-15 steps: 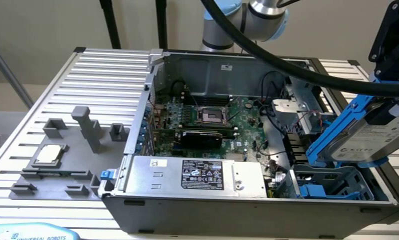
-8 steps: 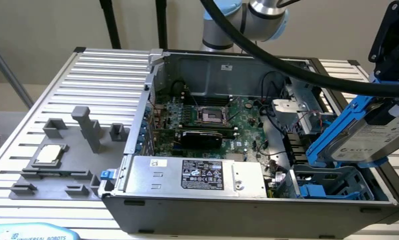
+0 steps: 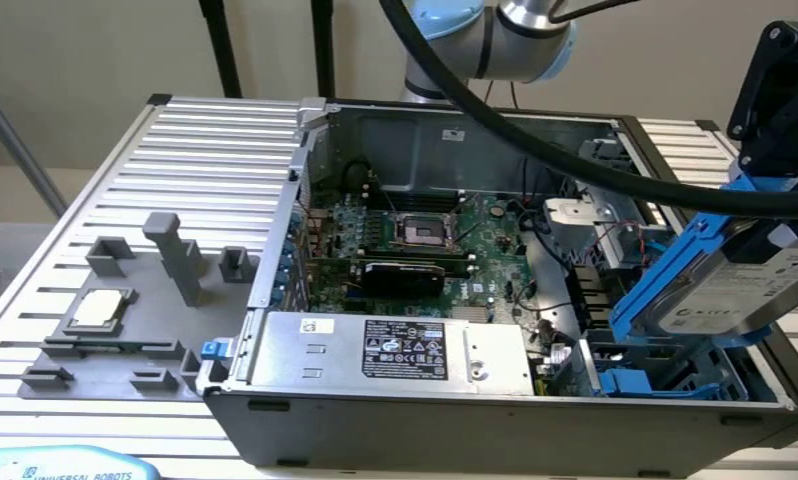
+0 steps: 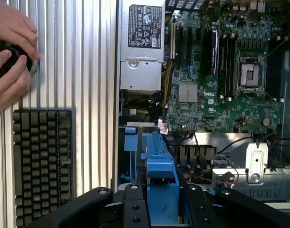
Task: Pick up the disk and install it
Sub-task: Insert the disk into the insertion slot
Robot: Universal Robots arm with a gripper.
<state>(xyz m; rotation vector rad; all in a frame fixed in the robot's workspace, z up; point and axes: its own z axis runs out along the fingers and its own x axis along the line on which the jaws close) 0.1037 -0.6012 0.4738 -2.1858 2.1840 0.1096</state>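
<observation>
1. The black pincer (image 3: pixel 769 215) is closed on the disk (image 3: pixel 730 300), a flat silver-grey hard drive with a white label clipped in a bright blue plastic frame (image 3: pixel 659 275). In the wrist view its fingers (image 4: pixel 133 209) press on either side of that frame (image 4: pixel 160 166).
2. The disk hangs tilted, clear of the open grey metal computer case (image 3: pixel 506 430), above the case's corner at the exterior view's right, over blue drive-bay parts inside.
3. Inside the case: one green motherboard (image 3: pixel 413 230) and one large silver box with a black label (image 3: pixel 386 350).
4. Outside the case, on the ribbed aluminium worktop (image 3: pixel 212 150): one small square silver chip (image 3: pixel 99 310) on a grey holder, and one black keyboard (image 4: pixel 43 161).
5. Two hands of a person, one hand (image 4: pixel 12 21) and a second hand (image 4: pixel 9 88), grip a small black round object (image 4: pixel 9 57) beside the keyboard.
</observation>
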